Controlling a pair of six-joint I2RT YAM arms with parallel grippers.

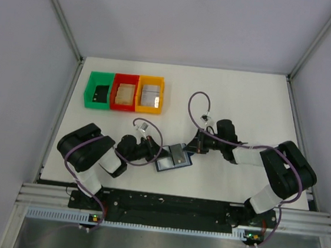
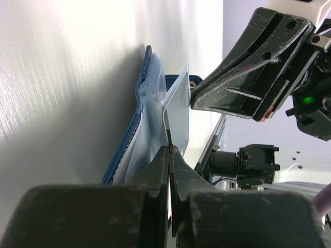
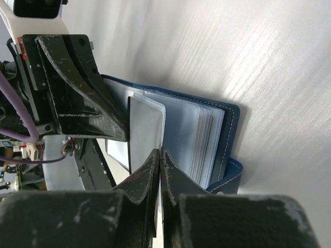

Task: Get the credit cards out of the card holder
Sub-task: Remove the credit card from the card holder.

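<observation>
The dark blue card holder lies open on the table between the two arms, its stack of clear sleeves fanned out from the blue cover. One dark grey credit card stands raised in a sleeve above it. My left gripper is shut on the thin dark edge of that card. From the opposite side, my right gripper is shut on the raised clear sleeve of the holder. The fingertips of both grippers nearly meet over the holder.
Green, red and orange bins stand in a row at the back left, each with something inside. White walls with metal frame posts close in the table. Purple cables loop above both wrists.
</observation>
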